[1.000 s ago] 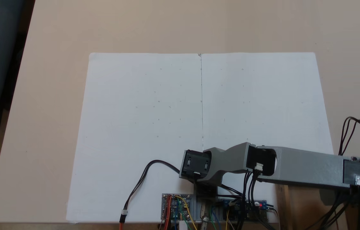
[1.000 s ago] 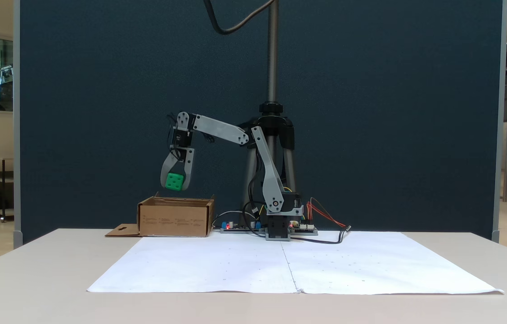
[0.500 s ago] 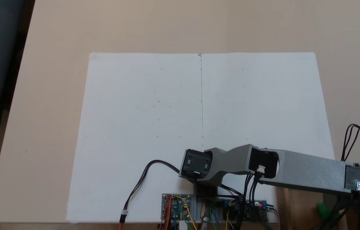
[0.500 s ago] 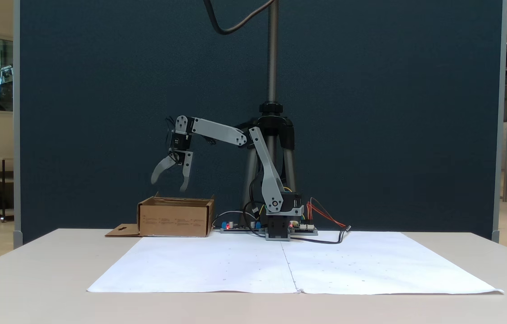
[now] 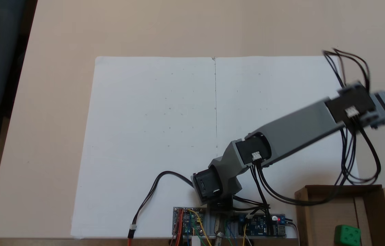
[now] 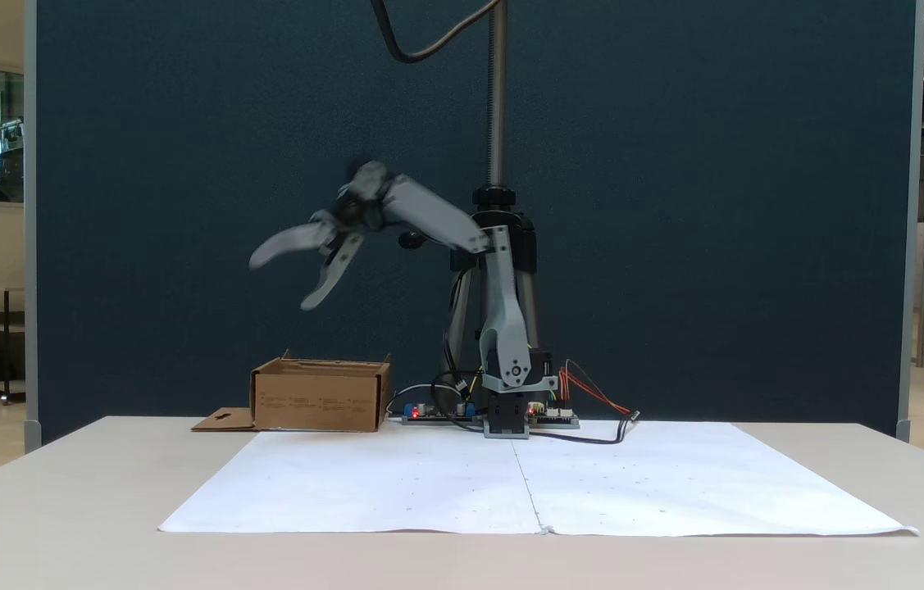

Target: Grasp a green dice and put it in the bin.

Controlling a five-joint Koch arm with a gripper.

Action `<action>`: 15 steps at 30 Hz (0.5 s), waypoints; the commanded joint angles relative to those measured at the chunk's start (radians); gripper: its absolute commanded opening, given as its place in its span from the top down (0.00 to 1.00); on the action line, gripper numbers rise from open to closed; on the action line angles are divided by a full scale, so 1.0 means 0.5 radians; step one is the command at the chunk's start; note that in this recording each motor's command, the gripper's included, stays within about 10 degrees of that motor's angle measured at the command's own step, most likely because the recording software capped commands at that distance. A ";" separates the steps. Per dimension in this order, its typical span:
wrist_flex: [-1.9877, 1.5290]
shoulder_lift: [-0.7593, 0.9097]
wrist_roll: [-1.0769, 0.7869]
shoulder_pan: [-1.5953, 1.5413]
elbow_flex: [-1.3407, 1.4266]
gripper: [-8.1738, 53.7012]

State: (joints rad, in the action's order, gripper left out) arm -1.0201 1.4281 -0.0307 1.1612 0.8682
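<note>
The gripper (image 6: 285, 279) hung partly open and empty, raised off to the side of the bin (image 6: 319, 399), where the green dice (image 5: 347, 235) lay; a careless low swing could have clipped the cardboard wall.

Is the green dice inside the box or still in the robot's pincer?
Inside the box. The green dice lies on the floor of the bin, and the pincer hangs open and empty off to the side of it.
</note>
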 commanded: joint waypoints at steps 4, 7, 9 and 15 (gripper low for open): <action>0.264 0.175 0.202 -0.763 -0.058 0.15; 0.288 0.169 0.206 -1.205 -0.034 0.15; 0.304 0.172 0.209 -1.503 0.025 0.15; 0.736 0.500 0.199 -2.163 0.822 0.15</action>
State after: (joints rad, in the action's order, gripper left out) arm -0.7639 1.5723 0.0123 0.1012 1.2410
